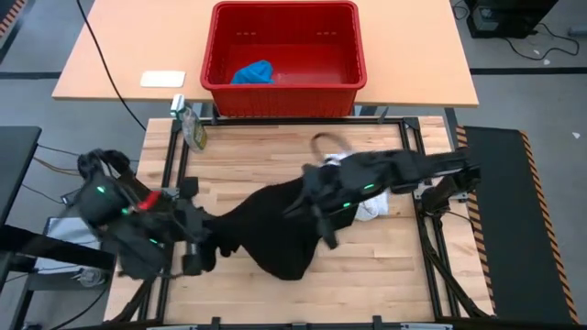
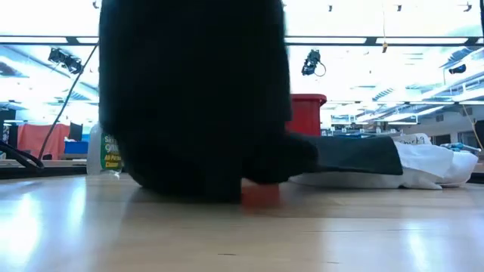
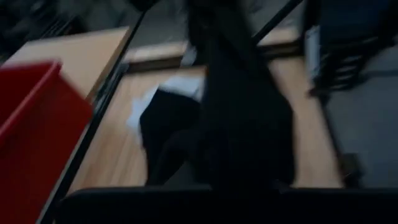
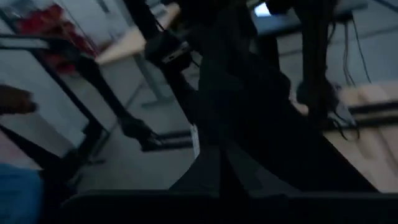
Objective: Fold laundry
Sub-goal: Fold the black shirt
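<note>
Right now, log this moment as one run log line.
left gripper: shut on black garment | right gripper: shut on black garment | blue garment: in red basket

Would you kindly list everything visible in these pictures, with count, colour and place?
black garment: one, black, spread across the middle of the work table, stretched between both grippers.
white garment: one, white, on the table's right part, partly under the black garment and the right arm.
blue garment: one, bright blue, inside the basket.
basket: one, red, on the far tan table.
spray bottle: one, clear with a green label, at the work table's far left edge.
white pad: one, white, on the tan table left of the basket.
left gripper: shut on the black garment's left end.
right gripper: shut on the black garment near its middle.
</note>
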